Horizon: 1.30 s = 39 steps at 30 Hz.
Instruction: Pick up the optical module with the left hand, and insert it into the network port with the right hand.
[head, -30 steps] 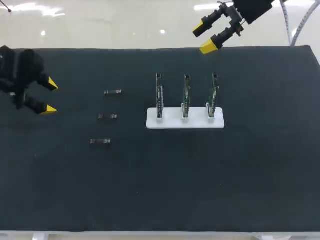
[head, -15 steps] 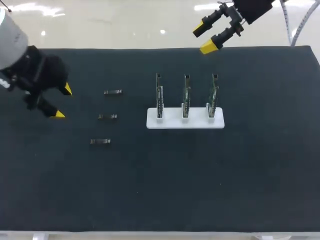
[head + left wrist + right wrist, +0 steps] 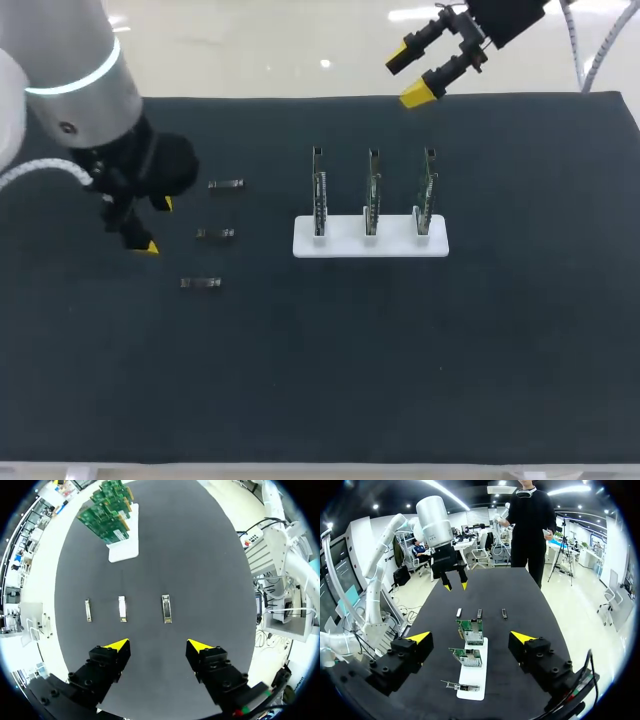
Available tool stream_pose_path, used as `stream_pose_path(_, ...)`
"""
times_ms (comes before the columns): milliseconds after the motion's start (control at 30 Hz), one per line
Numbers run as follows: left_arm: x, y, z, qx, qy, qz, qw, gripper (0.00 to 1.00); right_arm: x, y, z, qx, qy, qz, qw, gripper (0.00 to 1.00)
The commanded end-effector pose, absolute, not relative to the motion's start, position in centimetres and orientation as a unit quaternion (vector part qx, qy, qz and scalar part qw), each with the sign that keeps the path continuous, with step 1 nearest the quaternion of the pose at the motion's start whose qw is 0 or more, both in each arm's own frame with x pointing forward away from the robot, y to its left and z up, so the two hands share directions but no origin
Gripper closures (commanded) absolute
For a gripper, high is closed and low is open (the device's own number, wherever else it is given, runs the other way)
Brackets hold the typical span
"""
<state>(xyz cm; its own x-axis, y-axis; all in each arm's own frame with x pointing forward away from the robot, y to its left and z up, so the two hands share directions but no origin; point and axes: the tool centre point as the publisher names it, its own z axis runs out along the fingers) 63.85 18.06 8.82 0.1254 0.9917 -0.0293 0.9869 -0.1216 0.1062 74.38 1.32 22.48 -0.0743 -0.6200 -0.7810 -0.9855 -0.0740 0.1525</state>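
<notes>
Three small metal optical modules lie in a slanted row on the black mat: the far one (image 3: 226,184), the middle one (image 3: 215,233) and the near one (image 3: 201,283). My left gripper (image 3: 157,226) hovers just left of the middle module, open and holding nothing. In the left wrist view the modules (image 3: 166,608) (image 3: 122,608) (image 3: 88,610) lie ahead of that gripper (image 3: 159,645). A white stand (image 3: 370,240) holds three upright green port boards (image 3: 372,195). My right gripper (image 3: 408,75) hangs open and empty above the mat's far edge; its wrist view shows the gripper (image 3: 471,637) over the boards (image 3: 471,630).
The black mat (image 3: 400,350) covers the whole table, with wide bare areas in front of and to the right of the stand. In the right wrist view my left gripper (image 3: 454,585) shows beyond the modules (image 3: 479,613).
My left arm has swung in from the left edge toward the modules, its gripper still open. The right arm has not moved.
</notes>
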Motion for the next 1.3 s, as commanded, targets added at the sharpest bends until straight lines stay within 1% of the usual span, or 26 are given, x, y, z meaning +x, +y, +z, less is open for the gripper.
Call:
stream_pose_path(33, 64.9, 17.1, 7.2, 0.743, 0.668, 0.048, 0.009, 0.00, 74.3, 1.3, 22.5, -0.634, 0.633, 0.368, 0.248, 0.00)
stream_pose_path(567, 63.8, 16.7, 3.4, 0.730, 0.683, 0.035, -0.027, 0.00, 74.3, 1.3, 22.5, -0.634, 0.633, 0.368, 0.248, 0.00)
stream_pose_path(900, 63.0, 16.2, 2.5, 0.723, 0.691, 0.006, -0.022, 0.00, 74.3, 1.3, 22.5, -0.634, 0.633, 0.368, 0.248, 0.00)
stream_pose_path(1300, 62.7, 16.0, 1.1, 0.718, 0.696, 0.008, 0.008, 0.00, 74.3, 1.3, 22.5, -0.634, 0.633, 0.368, 0.248, 0.00)
